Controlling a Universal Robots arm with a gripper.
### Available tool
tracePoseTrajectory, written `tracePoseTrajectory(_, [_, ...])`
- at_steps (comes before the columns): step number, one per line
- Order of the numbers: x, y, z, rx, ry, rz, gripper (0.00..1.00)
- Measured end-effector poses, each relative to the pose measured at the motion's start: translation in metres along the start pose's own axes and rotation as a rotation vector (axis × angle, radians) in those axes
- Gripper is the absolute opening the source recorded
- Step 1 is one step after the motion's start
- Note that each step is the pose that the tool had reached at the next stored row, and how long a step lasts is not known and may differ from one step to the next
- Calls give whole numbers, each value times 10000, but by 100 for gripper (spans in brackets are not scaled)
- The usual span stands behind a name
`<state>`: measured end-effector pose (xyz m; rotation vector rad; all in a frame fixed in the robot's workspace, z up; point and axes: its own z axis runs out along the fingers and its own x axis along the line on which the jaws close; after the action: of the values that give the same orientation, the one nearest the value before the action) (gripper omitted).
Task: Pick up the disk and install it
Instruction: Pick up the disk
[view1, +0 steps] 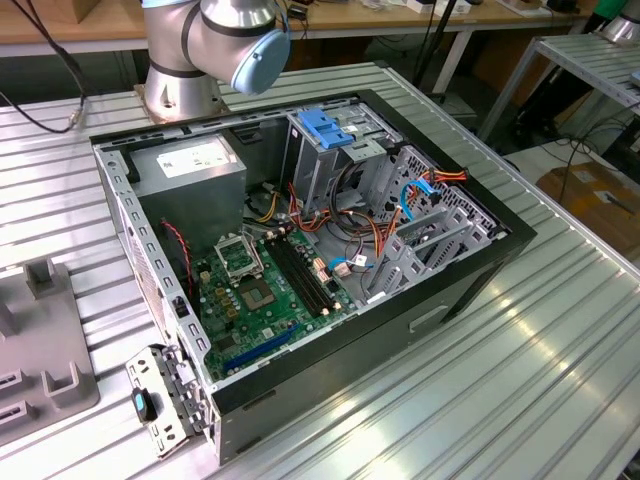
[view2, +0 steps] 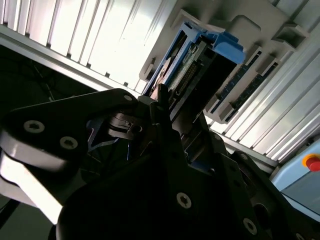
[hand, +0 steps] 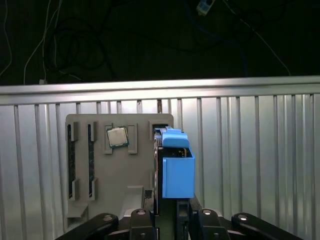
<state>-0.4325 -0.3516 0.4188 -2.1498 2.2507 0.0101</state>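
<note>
The disk (hand: 176, 167) is held in my gripper above a grey holder plate (hand: 130, 170), its blue plastic side rail facing me in the first wrist view. In the second wrist view the disk (view2: 200, 60) shows its circuit-board side and blue rails. My gripper (hand: 167, 220) sits right at the near end of the disk, in line with it; the gripper (view2: 172, 107) reaches up to the disk's edge. The disk has been lifted out of its slot. I am gripping it.
The holder plate carries a processor chip (hand: 116, 136) and two memory sticks (hand: 70, 155). In the exterior view the open computer case (view1: 480, 260) lies on the ribbed metal table, with a blue-topped drive cage (view1: 330, 125), a grey power supply (view1: 190, 165) and the motherboard (view1: 260, 290).
</note>
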Motion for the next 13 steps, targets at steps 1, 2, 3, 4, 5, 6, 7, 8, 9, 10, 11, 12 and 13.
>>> tracePoseTrajectory(1, [-1,0,-23,0,0,0,35])
tracePoseTrajectory(2, [-1,-1,-56,1,0,0,35])
tracePoseTrajectory(3, [-2,-1,-86,2,-1,0,35])
tracePoseTrajectory(4, [-3,-2,-122,3,-1,0,35])
tracePoseTrajectory(5, [-4,-2,-144,4,-1,0,35])
tracePoseTrajectory(6, [-4,-2,-173,7,-1,-1,35])
tracePoseTrajectory(7, [-5,-3,-189,7,-1,-1,35])
tracePoseTrajectory(8, [-5,-3,-189,9,-2,0,35])
tracePoseTrajectory(9, [-5,-3,-190,9,-1,0,35])
tracePoseTrajectory(10, [-5,-3,-197,7,-1,0,35])
tracePoseTrajectory(11, [-5,-3,-203,7,0,-1,35])
tracePoseTrajectory(12, [-5,-3,-203,7,-1,0,35])
tracePoseTrajectory(13, [-5,-3,-203,7,-1,0,35])
